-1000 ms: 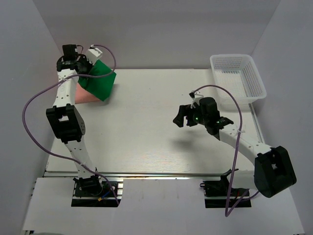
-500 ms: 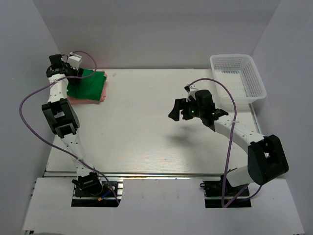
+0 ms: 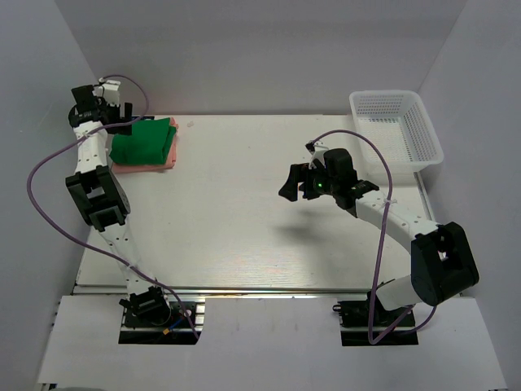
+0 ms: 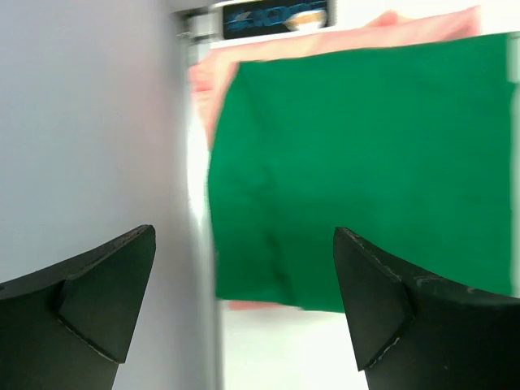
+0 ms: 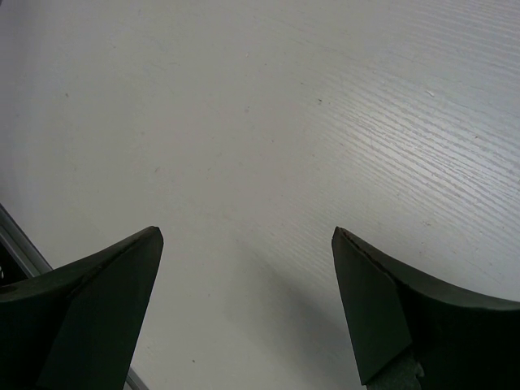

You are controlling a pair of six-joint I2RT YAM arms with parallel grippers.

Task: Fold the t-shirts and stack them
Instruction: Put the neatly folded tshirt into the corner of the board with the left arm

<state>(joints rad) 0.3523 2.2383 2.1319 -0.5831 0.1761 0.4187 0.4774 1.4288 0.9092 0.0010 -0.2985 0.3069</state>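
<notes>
A folded green t-shirt [image 3: 145, 142] [image 4: 357, 171] lies on top of a folded pink t-shirt [image 3: 146, 165] [image 4: 268, 49] at the table's back left corner. My left gripper [image 3: 114, 122] [image 4: 244, 268] hovers just beyond the stack's left end, by the wall, jaws wide open and empty. Over the middle right of the table my right gripper [image 3: 295, 181] [image 5: 248, 260] hangs open with only bare table beneath it.
A white mesh basket [image 3: 396, 130] stands at the back right corner. The grey side wall [image 4: 89, 122] is close on the left of the left gripper. Purple cables loop off both arms.
My left gripper let go of the green t-shirt, which now lies flat on the pink one, and drew back left toward the wall. The right arm shifted slightly left.
</notes>
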